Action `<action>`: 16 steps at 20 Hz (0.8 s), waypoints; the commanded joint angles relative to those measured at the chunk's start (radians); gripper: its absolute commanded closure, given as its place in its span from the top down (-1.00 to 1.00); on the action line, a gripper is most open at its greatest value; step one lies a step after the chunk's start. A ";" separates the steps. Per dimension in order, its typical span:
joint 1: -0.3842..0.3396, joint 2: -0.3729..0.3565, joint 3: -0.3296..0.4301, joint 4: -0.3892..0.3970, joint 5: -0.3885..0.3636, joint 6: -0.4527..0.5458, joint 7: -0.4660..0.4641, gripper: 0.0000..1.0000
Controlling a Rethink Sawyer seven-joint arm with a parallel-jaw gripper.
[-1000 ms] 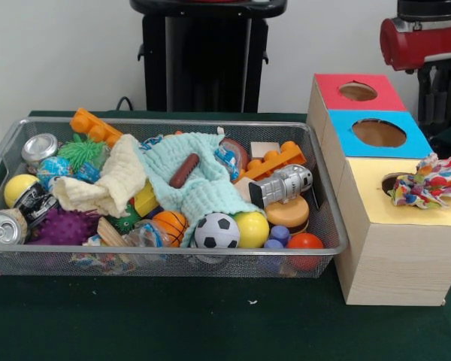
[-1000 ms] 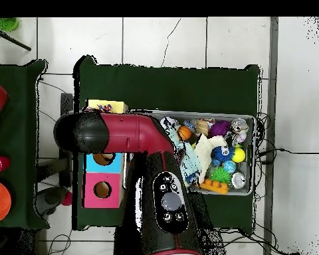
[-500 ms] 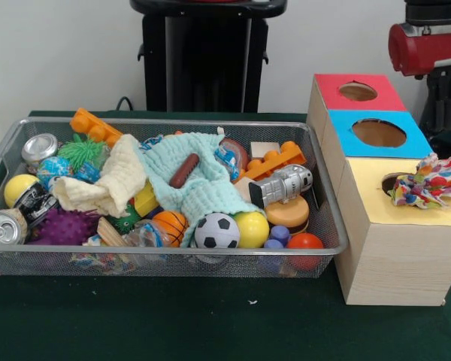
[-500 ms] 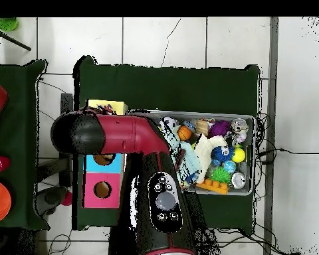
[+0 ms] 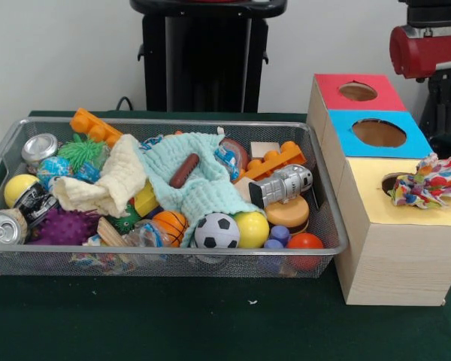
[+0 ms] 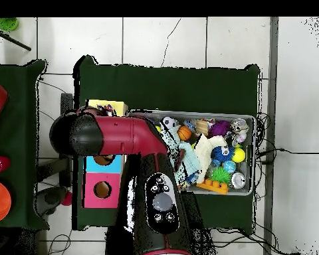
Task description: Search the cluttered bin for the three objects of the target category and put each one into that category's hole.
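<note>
The desk, covered in green cloth, carried a wire bin heaped with toys and a wooden box with red, blue and yellow tops, each with a hole. The red arm reached over the box; its tool was hidden, so its state could not be told. A multicoloured cloth sat bunched in the yellow hole, and a teal cloth lay in the bin.

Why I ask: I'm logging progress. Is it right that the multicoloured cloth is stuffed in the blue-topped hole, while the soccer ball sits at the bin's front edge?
Not quite. The front view shows the multicoloured cloth in the yellow-topped box's hole, not the blue-topped hole, which is empty. The soccer ball does sit at the bin's front edge.
</note>
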 commanded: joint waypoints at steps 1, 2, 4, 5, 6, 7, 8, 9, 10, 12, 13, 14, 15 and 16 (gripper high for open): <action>-0.007 0.068 -0.009 0.021 0.008 -0.043 0.196 -1.00; -0.007 0.070 -0.011 0.020 0.005 -0.043 0.191 -1.00; -0.007 0.073 -0.014 0.019 -0.002 -0.043 0.182 -1.00; -0.007 0.074 -0.017 0.020 -0.004 -0.043 0.181 -1.00; -0.005 0.075 -0.021 0.019 -0.006 -0.045 0.180 -1.00; -0.003 0.077 -0.025 0.020 -0.007 -0.050 0.184 -1.00; -0.002 0.081 -0.027 0.022 -0.007 -0.059 0.188 -1.00; 0.000 0.084 -0.029 0.023 -0.007 -0.068 0.191 -1.00; 0.003 0.089 -0.033 0.021 -0.009 -0.073 0.194 -1.00; 0.010 0.096 -0.041 0.022 -0.007 -0.094 0.206 -1.00; 0.013 0.099 -0.044 0.020 -0.007 -0.093 0.205 -1.00; 0.017 0.099 -0.049 0.018 -0.004 -0.088 0.208 -1.00; 0.020 0.099 -0.053 0.015 0.000 -0.082 0.210 -1.00; 0.022 0.098 -0.054 0.013 0.006 -0.080 0.214 -1.00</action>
